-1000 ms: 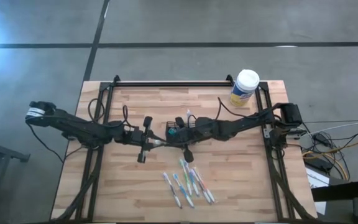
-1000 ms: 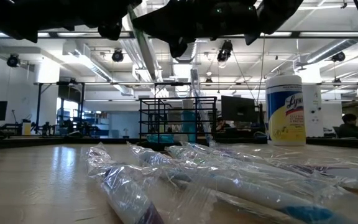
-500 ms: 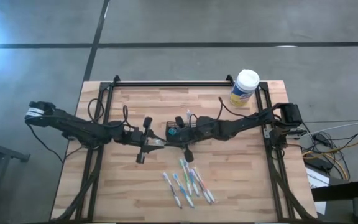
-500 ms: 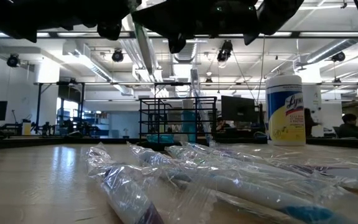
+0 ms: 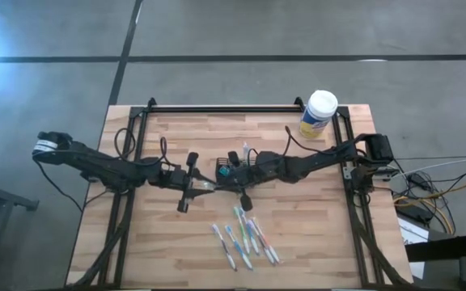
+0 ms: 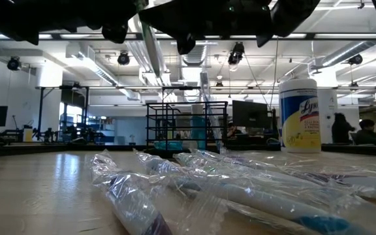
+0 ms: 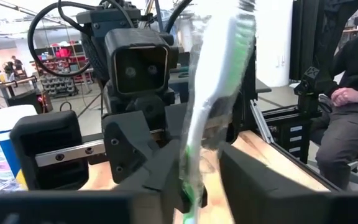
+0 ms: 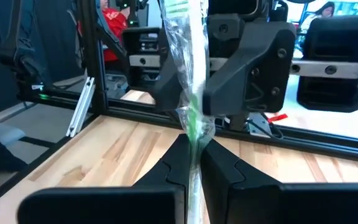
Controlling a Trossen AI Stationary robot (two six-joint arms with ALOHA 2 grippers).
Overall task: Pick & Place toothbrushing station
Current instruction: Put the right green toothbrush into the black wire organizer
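From above, the left gripper (image 5: pixel 203 185) and right gripper (image 5: pixel 221 179) meet at mid-frame over the counter (image 5: pixel 168 242), the holder (image 5: pixel 249 158) just beyond, loose toothbrushes (image 5: pixel 245 236) lower centre, a canister (image 5: pixel 319 114) upper right. At counter level the canister's label reads "Ly", right of the holder. In the wrist views the right gripper pinches a wrapped toothbrush (image 8: pixel 190 74), while the left gripper's fingers (image 7: pixel 148 168) stand parted around it.

A green-and-white toothbrush (image 8: pixel 190 74) in clear, crinkled wrap is showing against black gripper fingers (image 8: pixel 225 171). A white-lidded canister (image 6: pixel 299 115) is wearing a yellow label with blue lettering. The black wire-mesh holder (image 6: pixel 187 125) is sitting on the pale wood-grain table (image 5: pixel 168 250).
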